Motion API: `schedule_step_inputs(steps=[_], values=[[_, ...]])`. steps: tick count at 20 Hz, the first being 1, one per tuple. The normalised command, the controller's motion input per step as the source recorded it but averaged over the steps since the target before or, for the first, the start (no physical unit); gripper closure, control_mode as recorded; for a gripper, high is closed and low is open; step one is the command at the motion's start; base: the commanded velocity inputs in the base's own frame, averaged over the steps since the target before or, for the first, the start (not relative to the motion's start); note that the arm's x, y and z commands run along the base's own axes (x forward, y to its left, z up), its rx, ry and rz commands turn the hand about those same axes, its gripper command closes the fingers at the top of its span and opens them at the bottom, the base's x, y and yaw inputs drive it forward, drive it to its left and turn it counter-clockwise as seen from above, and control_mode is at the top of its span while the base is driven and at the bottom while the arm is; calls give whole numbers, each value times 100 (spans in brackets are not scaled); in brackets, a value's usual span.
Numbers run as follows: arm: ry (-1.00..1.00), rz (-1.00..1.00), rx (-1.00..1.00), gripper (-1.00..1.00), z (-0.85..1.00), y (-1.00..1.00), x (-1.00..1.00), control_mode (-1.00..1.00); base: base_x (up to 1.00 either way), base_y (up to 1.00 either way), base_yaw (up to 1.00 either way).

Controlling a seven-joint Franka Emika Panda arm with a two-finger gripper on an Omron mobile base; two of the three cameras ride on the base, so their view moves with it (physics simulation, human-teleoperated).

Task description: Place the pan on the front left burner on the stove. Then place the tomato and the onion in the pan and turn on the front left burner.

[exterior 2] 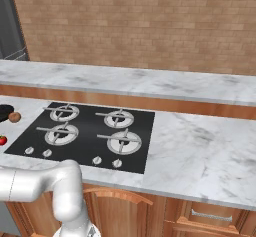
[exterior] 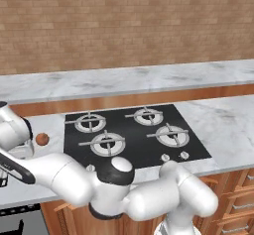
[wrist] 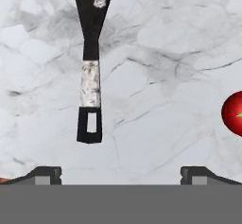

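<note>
We hold the gripper (wrist: 121, 175) with jaws wide apart above the pan's (wrist: 92, 10) handle, which lies on the marble counter (wrist: 156, 53) left of the stove (exterior: 134, 135). Pan judged rigid, bowl-heavy; grasp the thin handle near the bowl. Tomato (wrist: 233, 113) lies nearby.

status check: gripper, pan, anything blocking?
Gripper open, empty, above pan handle. Pan on the counter, not yet on the stove. Tomato off to the side, path clear.

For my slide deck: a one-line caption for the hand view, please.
Open gripper hovers over the marble counter, the pan's handle pointing toward it, the tomato off to one side.
</note>
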Motion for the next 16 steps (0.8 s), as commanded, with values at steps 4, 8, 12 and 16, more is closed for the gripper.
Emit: schedule_step_inputs(steps=[4, 8, 12, 16], values=[[0, 0, 0, -100, -26, 12, 14, -100, 0, 0, 0], [0, 0, 0, -100, -28, 18, 24, -100, 0, 0, 0], [0, 0, 0, -100, -26, 19, 20, -100, 0, 0, 0], [1, 0, 0, -100, -22, 23, 18, -100, 0, 0, 0]])
